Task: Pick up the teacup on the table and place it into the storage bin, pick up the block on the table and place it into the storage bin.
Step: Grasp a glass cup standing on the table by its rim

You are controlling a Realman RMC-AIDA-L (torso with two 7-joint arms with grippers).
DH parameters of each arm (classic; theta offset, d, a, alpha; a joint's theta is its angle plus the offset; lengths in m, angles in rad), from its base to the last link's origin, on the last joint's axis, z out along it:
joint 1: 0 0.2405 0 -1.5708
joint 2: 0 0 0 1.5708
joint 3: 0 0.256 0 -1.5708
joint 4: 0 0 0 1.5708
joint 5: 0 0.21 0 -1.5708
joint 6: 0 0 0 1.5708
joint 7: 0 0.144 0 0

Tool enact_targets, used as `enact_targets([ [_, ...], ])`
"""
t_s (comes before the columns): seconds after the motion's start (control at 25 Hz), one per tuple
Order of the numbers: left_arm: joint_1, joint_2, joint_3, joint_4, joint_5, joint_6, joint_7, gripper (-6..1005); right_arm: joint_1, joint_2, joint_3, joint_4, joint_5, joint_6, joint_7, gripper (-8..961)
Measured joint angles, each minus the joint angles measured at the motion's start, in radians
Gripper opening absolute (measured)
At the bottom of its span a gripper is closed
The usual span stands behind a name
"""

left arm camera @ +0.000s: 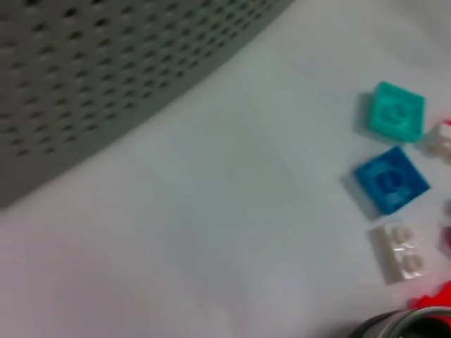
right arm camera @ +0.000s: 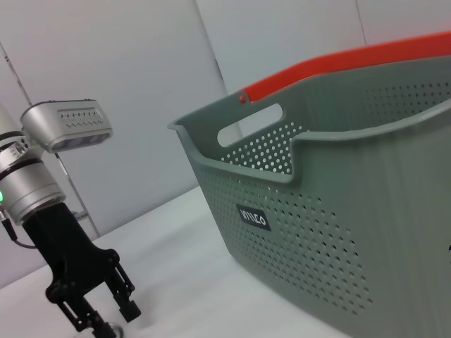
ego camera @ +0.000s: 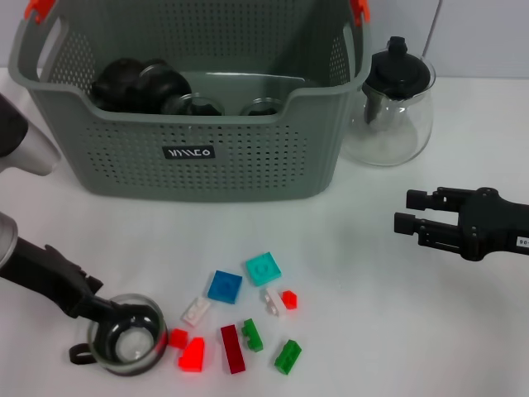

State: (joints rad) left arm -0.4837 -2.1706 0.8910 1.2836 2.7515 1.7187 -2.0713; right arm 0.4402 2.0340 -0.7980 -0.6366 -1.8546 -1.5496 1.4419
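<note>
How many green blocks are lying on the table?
2, not counting the teal one: one green block beside the dark red brick, another nearer the front edge. None seem hidden.

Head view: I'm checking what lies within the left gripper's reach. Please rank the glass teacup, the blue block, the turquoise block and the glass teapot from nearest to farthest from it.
From the left gripper, at the table's near left:
1. Glass teacup, right at the fingers.
2. Blue block, toward the middle.
3. Turquoise block, just beyond the blue one.
4. Glass teapot, far right, beside the storage bin.
</note>
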Motion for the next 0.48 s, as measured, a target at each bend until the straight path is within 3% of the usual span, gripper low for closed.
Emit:
enact_targets([
  [0.24, 0.000, 0.002, -0.001, 0.007, 0.014, -0.005, -0.016, 516, -0.001, 0.000, 0.002, 0.000, 0.000, -0.002, -0.001, 562],
  [0.48, 0.000, -0.004, 0.059, -0.018, 0.010, -0.003, -0.014, 512, 0.000, 0.000, 0.002, 0.000, 0.000, -0.003, -0.002, 562],
])
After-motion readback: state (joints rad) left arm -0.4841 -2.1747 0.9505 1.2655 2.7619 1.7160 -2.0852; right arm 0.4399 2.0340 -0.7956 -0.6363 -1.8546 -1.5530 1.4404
